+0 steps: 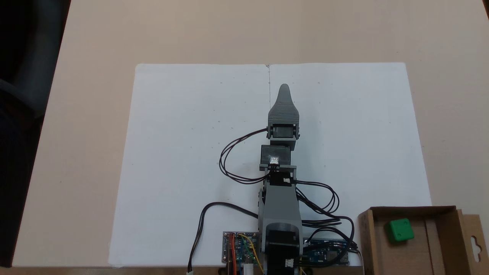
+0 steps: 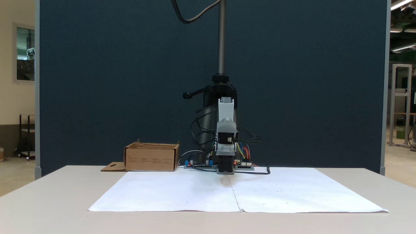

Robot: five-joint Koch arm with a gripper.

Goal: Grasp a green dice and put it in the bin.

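Your white paper sheet (image 1: 198,160) covers the table (image 1: 91,114). The bin (image 1: 439,248) sits at its near-right corner, holding the green dice (image 1: 399,230). Your gripper (image 1: 284,91) hovers mid-sheet; you cannot tell its opening.

The brown bin (image 2: 151,157) stands right of the folded arm (image 2: 225,136), beside the white paper (image 2: 182,191).

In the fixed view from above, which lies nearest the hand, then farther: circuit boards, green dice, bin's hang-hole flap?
From the hand:
1. Circuit boards, at the arm's base, bottom centre.
2. Green dice, inside the bin, bottom right.
3. Hang-hole flap, far right edge.
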